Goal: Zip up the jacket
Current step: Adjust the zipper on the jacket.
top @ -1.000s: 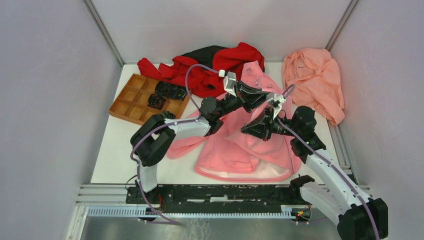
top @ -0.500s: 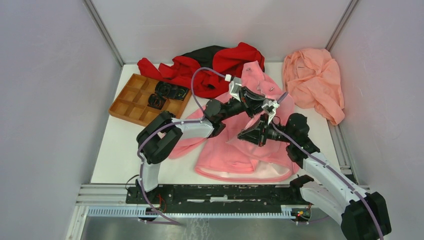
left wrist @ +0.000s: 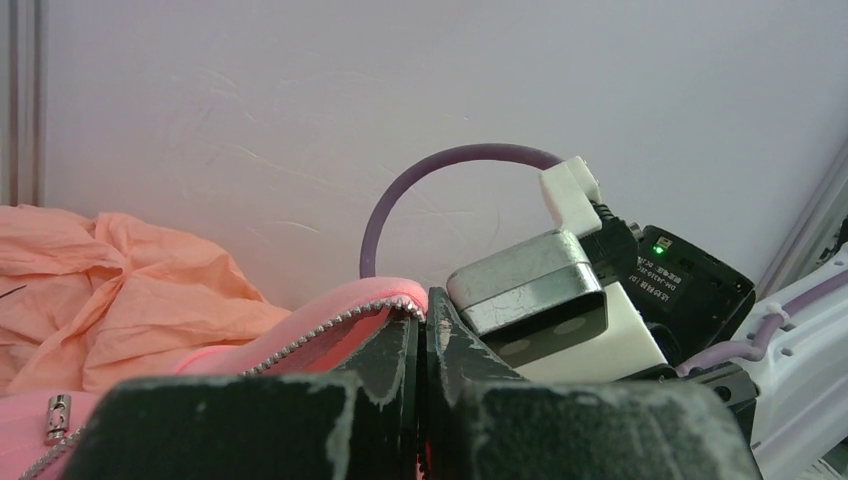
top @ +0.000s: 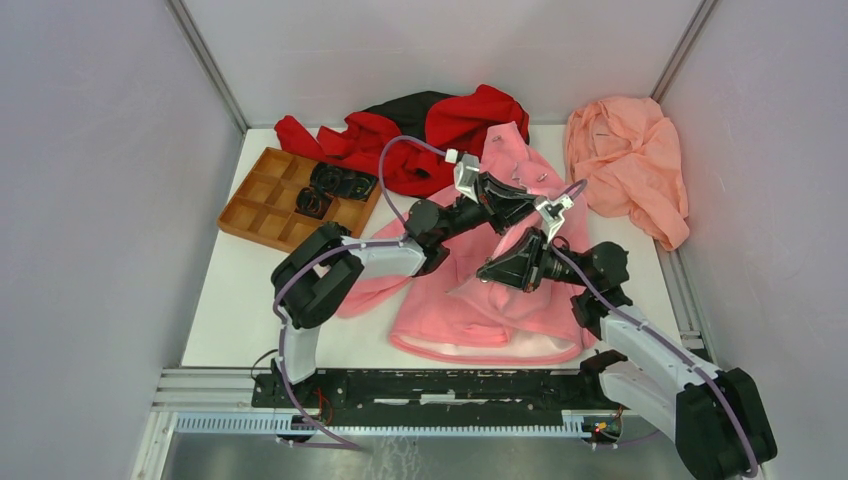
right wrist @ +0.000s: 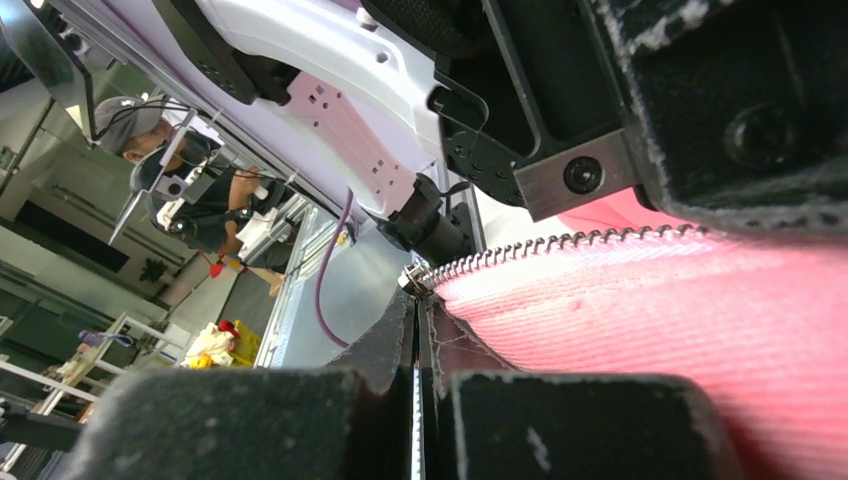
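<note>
The bright pink jacket [top: 470, 305] lies in the middle of the table, its front edge lifted between my two grippers. My left gripper [top: 527, 204] is shut on the jacket's zipper edge; in the left wrist view [left wrist: 423, 312] the zipper teeth [left wrist: 320, 325] run down to the left from its tips, and a small metal pull [left wrist: 57, 415] lies lower left. My right gripper [top: 488, 270] is shut on the other stretch of the zipper tape; in the right wrist view [right wrist: 417, 300] a small metal zipper piece [right wrist: 412, 279] sits at its tips and pink fleece [right wrist: 660, 310] fills the right side.
A red-and-black garment [top: 440, 125] lies at the back. A salmon-peach cloth [top: 630, 160] lies at the back right, also in the left wrist view [left wrist: 120, 290]. An orange compartment tray [top: 262, 195] with black parts [top: 338, 182] stands at the left. Walls enclose the table.
My right arm has shifted a little toward the near edge, its gripper at about the same height with the zipper still held. My left gripper has dropped slightly. Both stay shut.
</note>
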Motion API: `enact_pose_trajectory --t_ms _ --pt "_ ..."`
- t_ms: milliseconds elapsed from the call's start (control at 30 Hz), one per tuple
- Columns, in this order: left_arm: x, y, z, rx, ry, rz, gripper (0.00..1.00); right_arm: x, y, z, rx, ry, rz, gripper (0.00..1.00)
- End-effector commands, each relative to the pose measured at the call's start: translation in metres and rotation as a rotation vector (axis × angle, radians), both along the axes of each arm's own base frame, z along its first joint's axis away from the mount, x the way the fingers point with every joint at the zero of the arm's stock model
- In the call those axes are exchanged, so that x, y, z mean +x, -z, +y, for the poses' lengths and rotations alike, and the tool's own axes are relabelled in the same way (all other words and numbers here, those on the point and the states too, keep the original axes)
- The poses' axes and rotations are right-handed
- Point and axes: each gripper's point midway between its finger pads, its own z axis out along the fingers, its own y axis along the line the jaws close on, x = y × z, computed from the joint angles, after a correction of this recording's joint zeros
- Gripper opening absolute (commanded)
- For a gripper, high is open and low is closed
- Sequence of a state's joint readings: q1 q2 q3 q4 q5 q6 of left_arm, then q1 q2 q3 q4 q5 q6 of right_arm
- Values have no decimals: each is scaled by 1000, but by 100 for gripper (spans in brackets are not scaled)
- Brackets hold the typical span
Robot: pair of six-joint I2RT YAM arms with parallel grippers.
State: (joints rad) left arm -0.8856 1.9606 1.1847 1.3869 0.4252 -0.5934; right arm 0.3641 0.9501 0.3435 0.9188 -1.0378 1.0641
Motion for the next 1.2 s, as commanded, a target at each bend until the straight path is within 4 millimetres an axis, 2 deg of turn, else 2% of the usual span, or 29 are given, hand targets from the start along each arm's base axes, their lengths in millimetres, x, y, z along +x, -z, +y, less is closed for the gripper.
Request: enact_pose_trajectory --t_ms 0,67,200,300,367,433,500,567,633,700,800,833,867,933,1000,1167 --pt "-7 -48 20 -110 -46 -103 2 -2 14 6 -65 -10 30 0" --pt "-6 -48 18 -108 -44 -104 2 -4 26 8 -88 -8 52 0" --pt "-4 -50 15 -113 -45 -106 2 -14 69 10 -217 -9 71 0" --pt "-1 -51 14 -117 -47 -104 2 -22 94 5 -286 -8 70 0" --pt "-1 -51 13 -120 -44 -103 2 -24 98 3 -292 -6 59 0" --pt "-2 -51 14 -122 -43 -99 2 -22 89 2 -279 -3 36 0" --pt "-5 -50 16 -118 -33 -96 2 -10 76 -2 -271 16 2 0" --pt "-11 -47 18 -107 -17 -92 2 3 71 -7 -301 48 -28 0" --pt "-16 -43 23 -90 -6 -82 3 11 77 -13 -357 66 -41 0" --pt "-22 -34 28 -63 7 -54 10 12 85 -16 -381 75 -31 0" --pt "-28 -20 36 -9 12 12 32 15 89 -20 -397 84 -34 0" --pt "-30 -13 40 16 5 36 43 15 89 -20 -402 83 -39 0" --pt "-30 -4 42 51 -5 65 48 16 90 -21 -411 82 -45 0" --pt "-30 10 48 130 -29 105 54 19 92 -21 -424 83 -62 0" --pt "-28 33 55 231 -74 154 59 18 100 -23 -450 76 -40 0" --pt "-19 62 91 367 -235 279 78 21 108 -23 -467 72 -28 0"
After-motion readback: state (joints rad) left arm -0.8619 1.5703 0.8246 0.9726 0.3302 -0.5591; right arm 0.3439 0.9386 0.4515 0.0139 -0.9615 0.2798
